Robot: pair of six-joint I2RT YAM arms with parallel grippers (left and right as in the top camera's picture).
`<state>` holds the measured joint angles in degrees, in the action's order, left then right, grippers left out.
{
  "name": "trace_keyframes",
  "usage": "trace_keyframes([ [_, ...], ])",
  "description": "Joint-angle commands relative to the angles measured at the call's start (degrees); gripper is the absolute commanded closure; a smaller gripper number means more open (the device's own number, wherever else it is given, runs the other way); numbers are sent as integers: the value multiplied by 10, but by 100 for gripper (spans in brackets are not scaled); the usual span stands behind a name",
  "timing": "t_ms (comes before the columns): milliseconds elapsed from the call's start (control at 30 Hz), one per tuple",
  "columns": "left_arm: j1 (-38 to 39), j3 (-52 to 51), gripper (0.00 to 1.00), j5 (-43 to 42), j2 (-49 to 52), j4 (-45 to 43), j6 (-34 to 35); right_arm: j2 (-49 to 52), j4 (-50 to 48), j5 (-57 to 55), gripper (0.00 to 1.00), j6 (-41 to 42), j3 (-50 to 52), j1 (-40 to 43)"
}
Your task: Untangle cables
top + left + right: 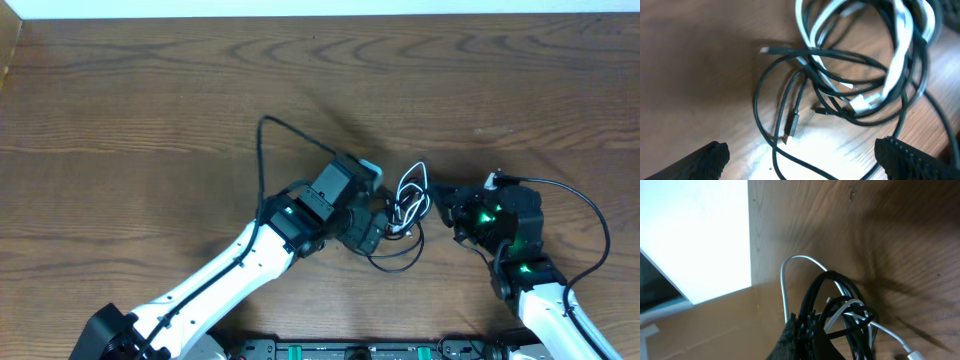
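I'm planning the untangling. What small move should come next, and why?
Probably lower the open left gripper onto the loose black plug lying below it: the right gripper is shut on the cables, so that free end could then be drawn out.

The counter (150, 100) is dark brown wood with a wavy grain of lighter and darker lines. Along its 12 o'clock edge runs a white strip (300, 8). In the bundle of cables (410, 190), the black cables (792, 122) are glossy and the white cable (862, 102) is plain. The left arm (230, 265) and the right arm (550, 315) are white with black joints. Green lights (487, 217) glow on the right one.
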<state>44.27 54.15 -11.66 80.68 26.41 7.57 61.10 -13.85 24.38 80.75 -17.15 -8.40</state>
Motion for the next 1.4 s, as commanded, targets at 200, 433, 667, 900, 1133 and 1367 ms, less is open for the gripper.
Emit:
trace_keyframes([
  [200,86,12,2,75,2,-21,-120,-5,-1,23,98,60,-19,5],
  [433,108,-3,2,129,18,-67,-114,-5,-1,30,98,60,-19,5],
  [667,108,-36,2,177,67,-168,-92,-5,-1,32,99,60,-19,5],
  [900,108,-37,39,177,103,-173,-72,-5,-1,32,99,61,-19,5],
  [1133,96,-37,93,213,75,-175,-57,-5,30,35,98,39,-19,5],
  [1367,46,-37,92,161,-35,-167,-47,-5,107,57,98,-69,-19,5],
])
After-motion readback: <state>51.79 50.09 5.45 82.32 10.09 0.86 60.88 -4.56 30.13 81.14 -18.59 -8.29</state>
